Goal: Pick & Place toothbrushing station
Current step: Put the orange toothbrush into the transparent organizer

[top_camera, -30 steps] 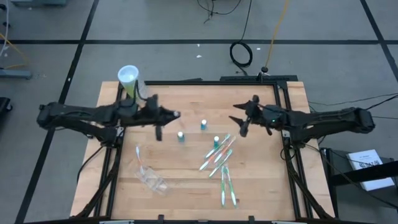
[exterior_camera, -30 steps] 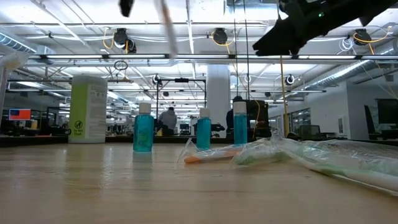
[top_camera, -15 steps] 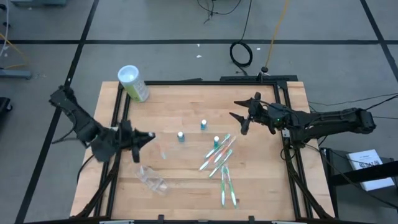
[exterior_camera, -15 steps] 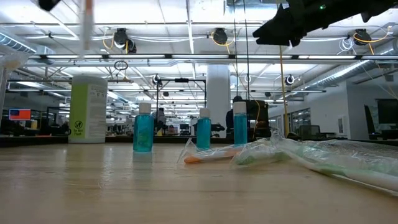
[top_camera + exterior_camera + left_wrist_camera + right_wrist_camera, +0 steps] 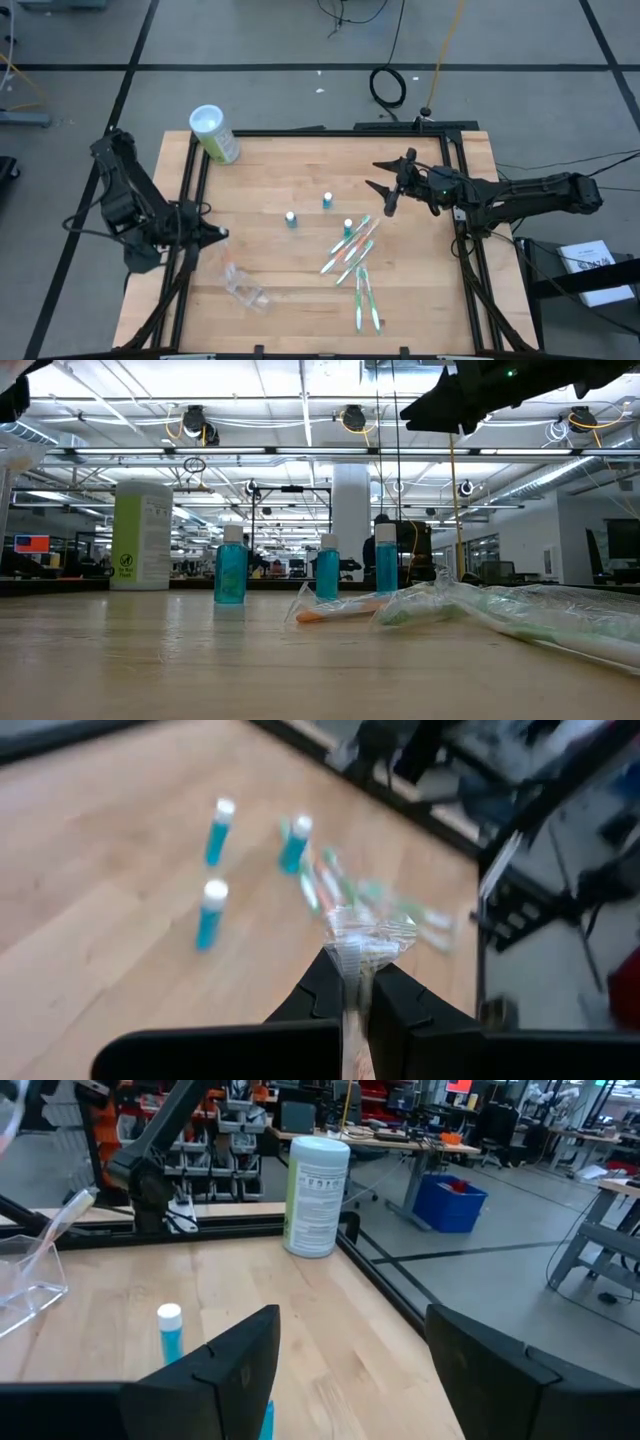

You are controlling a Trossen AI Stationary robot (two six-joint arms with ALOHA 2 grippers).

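My left gripper [image 5: 352,995] is clenched on a wrapped toothbrush [image 5: 362,942] near the table's left edge, by the clear holder [image 5: 243,288]; right gripper [image 5: 383,188] hangs released. I should lower it slowly, upright, into the holder.

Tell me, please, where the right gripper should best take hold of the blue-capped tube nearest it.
Probably around the tube's body just under the cap, coming straight down from above: it stands upright and apart from its neighbours, and the open right gripper hovers well above it, off to one side.
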